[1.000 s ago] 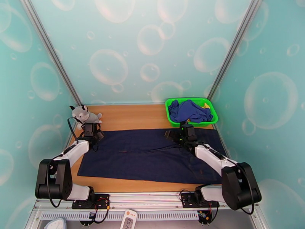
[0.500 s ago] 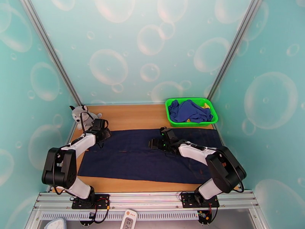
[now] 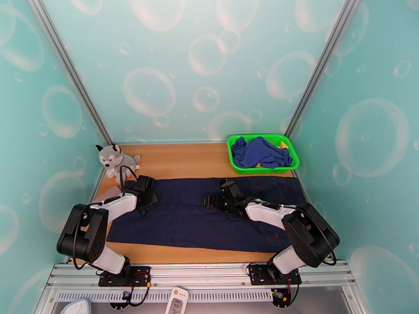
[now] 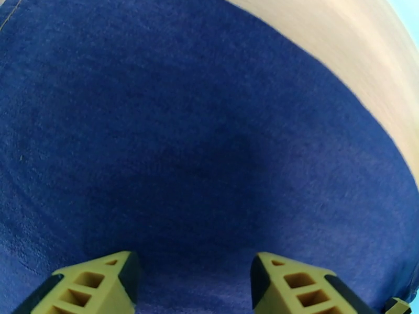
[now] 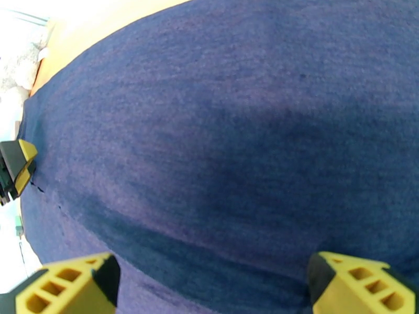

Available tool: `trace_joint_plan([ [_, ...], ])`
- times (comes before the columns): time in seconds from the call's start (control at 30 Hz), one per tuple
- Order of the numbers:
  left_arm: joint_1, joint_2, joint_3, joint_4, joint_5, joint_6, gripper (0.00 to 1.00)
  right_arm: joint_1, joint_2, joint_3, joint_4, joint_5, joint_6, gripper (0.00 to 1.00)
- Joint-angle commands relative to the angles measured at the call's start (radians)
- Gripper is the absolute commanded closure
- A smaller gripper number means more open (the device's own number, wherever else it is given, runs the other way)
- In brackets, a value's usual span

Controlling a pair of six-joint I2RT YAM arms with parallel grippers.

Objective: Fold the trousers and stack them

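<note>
Wooden table [image 3: 173, 155]: trousers [image 3: 209, 226] flat, long axis left–right. Left gripper [image 3: 148, 190] and right gripper [image 3: 211, 201] low over them, jaws spread, empty. Right gripper nearer mid-length, possibly touching cloth.

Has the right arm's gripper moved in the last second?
Yes. The right gripper has slid left, away from the green plastic basket, toward the dark navy denim trousers' middle.

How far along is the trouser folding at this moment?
Done: the trousers lie spread flat and smooth along the table. In hand: the left tool and right tool hover open, low over the cloth, gripping nothing. Left: no crosswise fold is visible, and stacking is not yet done.
</note>
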Motion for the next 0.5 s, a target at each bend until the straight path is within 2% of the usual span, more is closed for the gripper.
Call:
trace_joint_plan([
  [0.0, -0.008, -0.016, -0.038, -0.064, 0.025, -0.015, 0.39, 0.016, -0.009, -0.033, -0.123, 0.013, 0.051, 0.01],
  [0.13, -0.008, -0.063, 0.019, -0.098, -0.004, 0.017, 0.39, 0.019, -0.043, -0.012, -0.17, 0.044, 0.053, 0.01],
  [0.33, -0.005, -0.03, 0.206, -0.175, -0.151, 0.074, 0.39, 0.021, -0.112, 0.008, -0.144, 0.068, 0.038, 0.01],
  [0.47, -0.007, -0.022, 0.211, -0.163, -0.129, 0.059, 0.39, 0.023, -0.182, 0.0, -0.115, 0.084, 0.03, 0.01],
])
